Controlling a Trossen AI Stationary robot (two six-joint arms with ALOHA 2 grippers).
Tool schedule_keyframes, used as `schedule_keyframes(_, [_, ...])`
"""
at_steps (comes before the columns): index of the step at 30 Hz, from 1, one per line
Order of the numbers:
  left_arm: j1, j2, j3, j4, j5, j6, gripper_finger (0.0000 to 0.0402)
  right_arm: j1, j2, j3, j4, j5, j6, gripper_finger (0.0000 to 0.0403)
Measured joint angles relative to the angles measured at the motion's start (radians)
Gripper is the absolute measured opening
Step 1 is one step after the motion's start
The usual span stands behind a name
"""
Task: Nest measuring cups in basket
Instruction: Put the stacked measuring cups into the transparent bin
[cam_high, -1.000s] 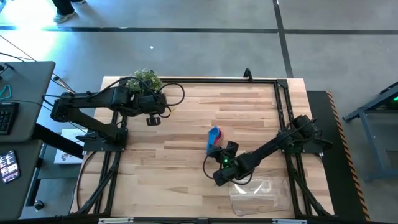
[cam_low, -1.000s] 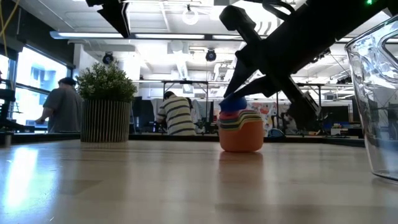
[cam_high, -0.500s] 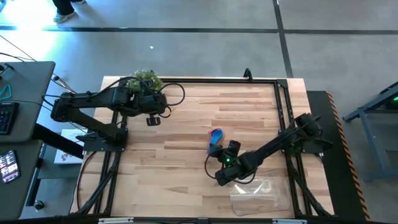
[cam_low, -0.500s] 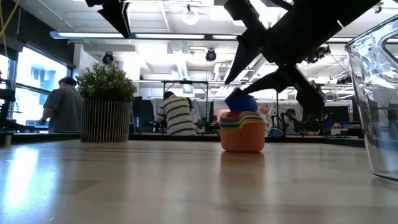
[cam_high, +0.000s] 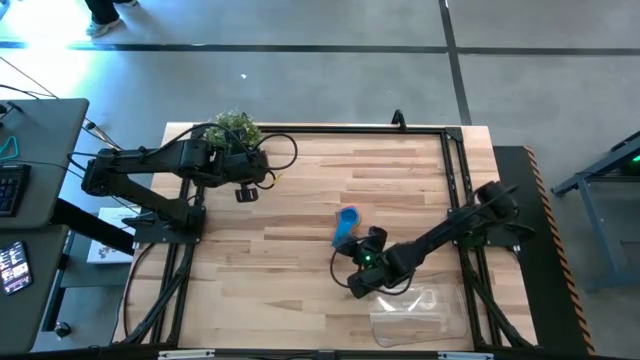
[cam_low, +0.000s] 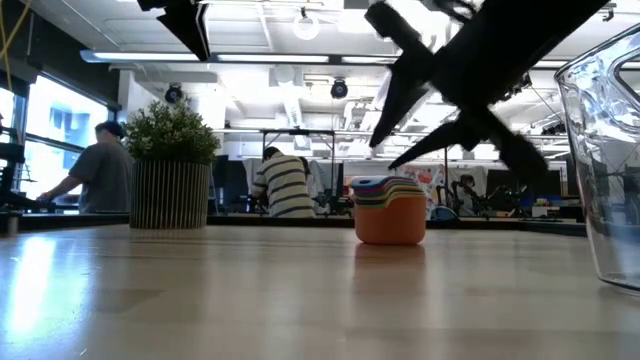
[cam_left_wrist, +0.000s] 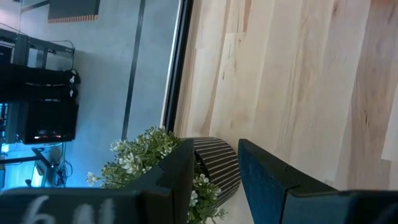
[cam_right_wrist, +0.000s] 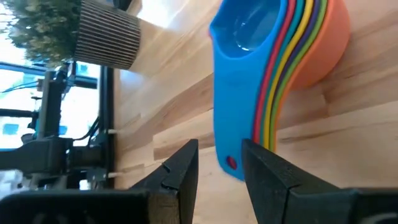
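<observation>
Grey concrete floor (cam_high: 330, 90), bright ceiling lamp (cam_low: 305, 27), window (cam_low: 62, 140) daylight.

The high camera looked straight down on the whole bench (cam_high: 300, 180). The low one sat at bench level, facing the room. Each wrist camera peered closely past its own fingers. All but the left wrist's shared the nested measuring cups (cam_high: 346, 221), toward five o'clock of center.

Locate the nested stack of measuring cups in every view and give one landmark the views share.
High view: cup stack at table centre, right gripper beside it.
Low view: stack right of centre.
Left wrist view: not in it.
Right wrist view: stack ahead of the open fingers.
Shared landmark: potted plant.
</observation>
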Motion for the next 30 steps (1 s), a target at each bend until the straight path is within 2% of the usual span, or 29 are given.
schedule_keyframes(3, [0.000,0.000,0.000,0.000,0.000,0.000,0.0115,0.013,-0.028,0.000,-0.043,0.014,0.012,0.0114])
schedule_keyframes(11, [0.000,0.000,0.000,0.008,-0.001,0.000,0.0115,-0.010,-0.152,0.000,-0.318,-0.003,0.018,0.0114])
schedule_keyframes(17, [0.000,0.000,0.000,0.022,-0.001,0.000,0.0115,-0.063,-0.216,0.000,-0.447,-0.149,-0.050,0.0114])
schedule_keyframes(23, [0.000,0.000,0.000,0.022,0.005,-0.052,0.0115,-0.124,-0.235,0.000,-0.465,-0.309,-0.180,0.0114])
schedule_keyframes(26, [0.000,-0.025,-0.005,0.019,0.062,-0.096,0.0115,-0.151,-0.254,0.000,-0.462,-0.354,-0.246,0.0114])
schedule_keyframes(30, [0.002,-0.103,-0.056,0.061,0.185,-0.124,0.0115,-0.178,-0.296,0.000,-0.458,-0.333,-0.313,0.0114])
